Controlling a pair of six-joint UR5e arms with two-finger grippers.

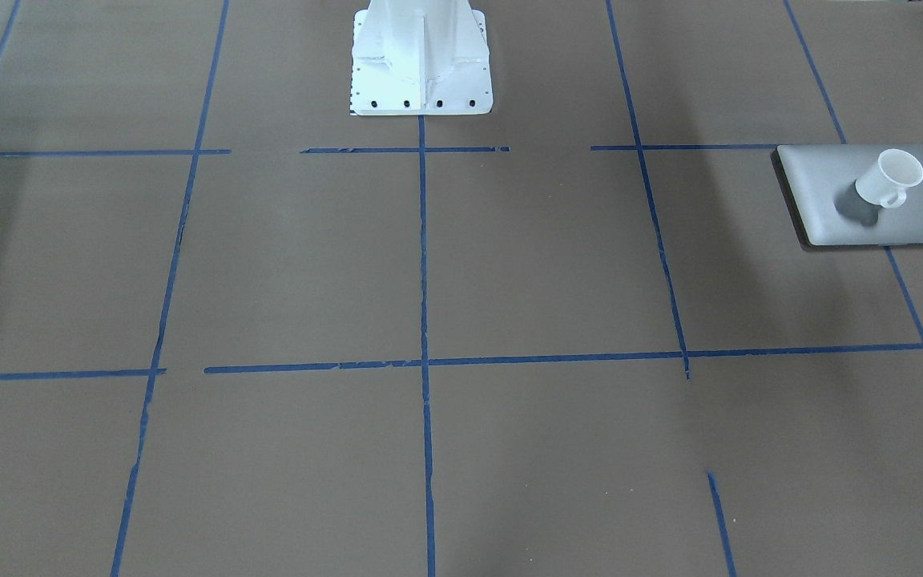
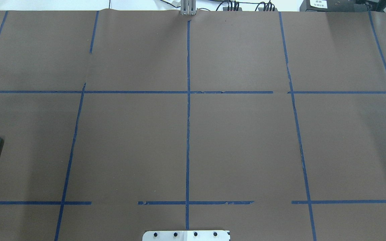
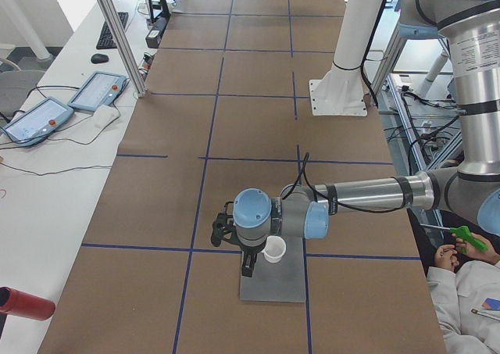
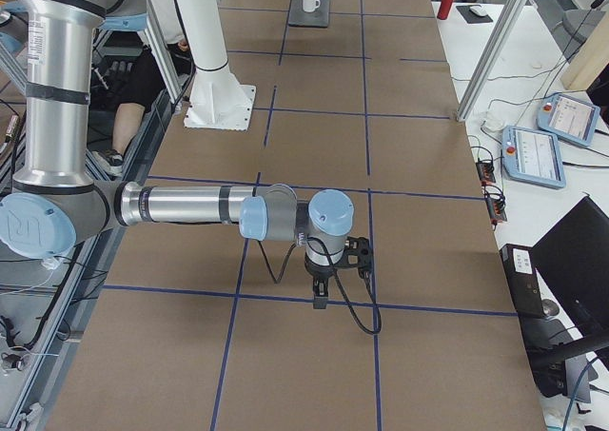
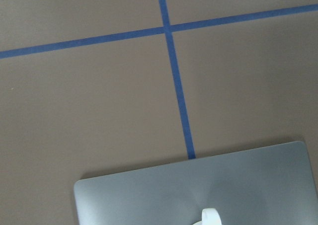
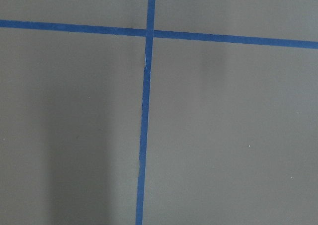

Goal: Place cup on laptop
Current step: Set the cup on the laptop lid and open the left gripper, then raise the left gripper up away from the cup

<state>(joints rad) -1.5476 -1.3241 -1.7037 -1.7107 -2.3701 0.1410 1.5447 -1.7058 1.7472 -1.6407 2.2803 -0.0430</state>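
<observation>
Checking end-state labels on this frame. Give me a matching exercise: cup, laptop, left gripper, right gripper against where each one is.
Things:
1 cup
2 laptop
3 left gripper
4 right gripper

Places:
A over bare table, near a tape crossing
B flat on the table, at the robot's left end
C upright on the laptop
D close beside the cup

Pairs: 1-C, 2-B, 3-D, 4-A
</observation>
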